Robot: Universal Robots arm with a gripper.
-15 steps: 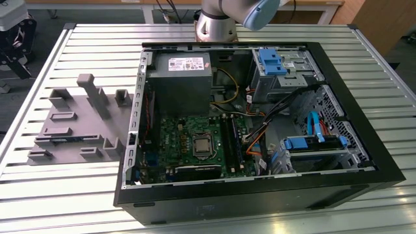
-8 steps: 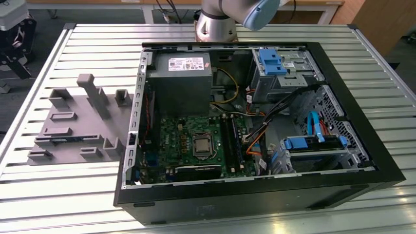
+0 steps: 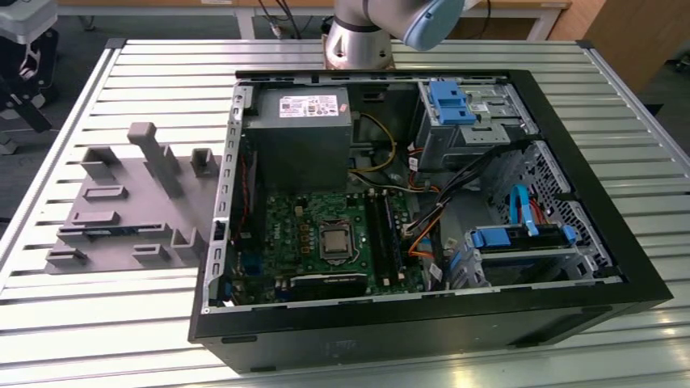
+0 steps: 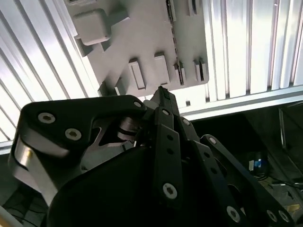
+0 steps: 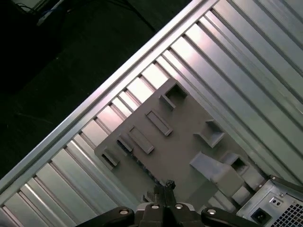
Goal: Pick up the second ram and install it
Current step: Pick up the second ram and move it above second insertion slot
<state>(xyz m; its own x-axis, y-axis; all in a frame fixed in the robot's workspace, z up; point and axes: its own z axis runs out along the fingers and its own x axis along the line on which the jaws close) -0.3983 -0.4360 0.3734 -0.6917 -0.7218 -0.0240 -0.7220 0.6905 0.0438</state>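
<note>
- Dark-green and flat, the long narrow circuit-board stick that is the second ram [image 3: 103, 231] lies in a slot of the grey moulded plastic holder [image 3: 129, 210]. The holder sits on the ribbed aluminium tabletop [image 3: 108, 315], on the exterior view's left of the black open computer case [image 3: 603, 267].
- By my judgement the stick is light, stiff and thin. It is fragile at its chips and contact edge, so the long bare edges or short ends are the safest places to grip.
- The black-linkage end effector [image 4: 162, 92] hangs above the holder [image 4: 142, 38] with its fingers drawn together and nothing between them. The first wrist view shows the same, with the end effector [image 5: 166, 184] over the holder [image 5: 175, 137].
- The exterior view gives the large green motherboard [image 3: 313, 218] and its long black slots [image 3: 383, 230] inside the case, which the wrist views lack. Both wrist views give the fingers' stance and the holder's pockets from above.
</note>
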